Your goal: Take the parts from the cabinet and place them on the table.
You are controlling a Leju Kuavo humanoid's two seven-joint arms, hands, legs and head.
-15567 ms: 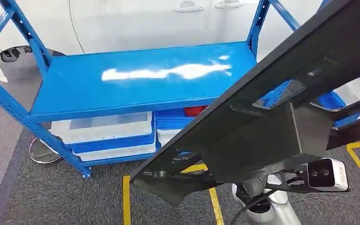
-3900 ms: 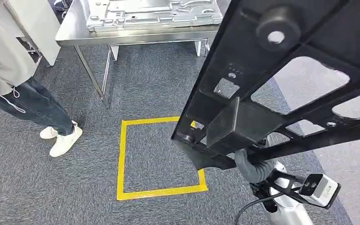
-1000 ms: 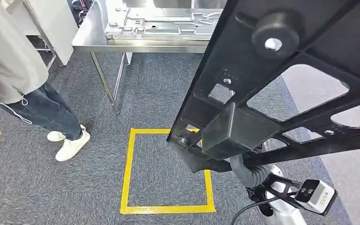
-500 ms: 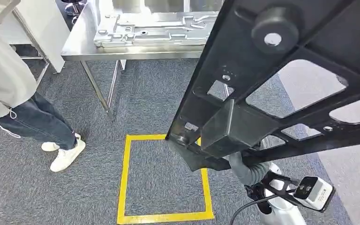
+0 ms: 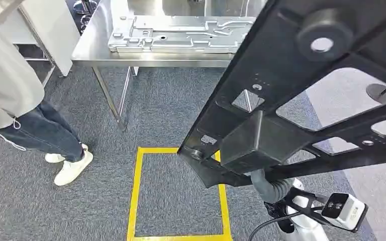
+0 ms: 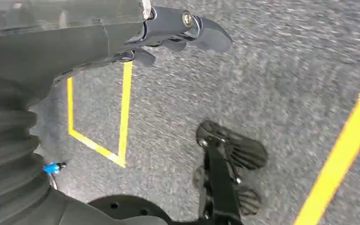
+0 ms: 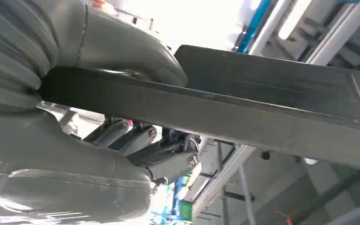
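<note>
No text, label or number is readable.

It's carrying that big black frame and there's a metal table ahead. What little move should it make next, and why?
Probably a short step forward toward the steel table. The right hand grips the black frame, which hangs over the carpet, short of the table. A silver part already lies on it, so the frame likely needs the free area beside that.

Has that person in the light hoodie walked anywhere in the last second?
No. The person stands in much the same spot left of the steel table's leg; the slight shift looks like camera motion.
</note>
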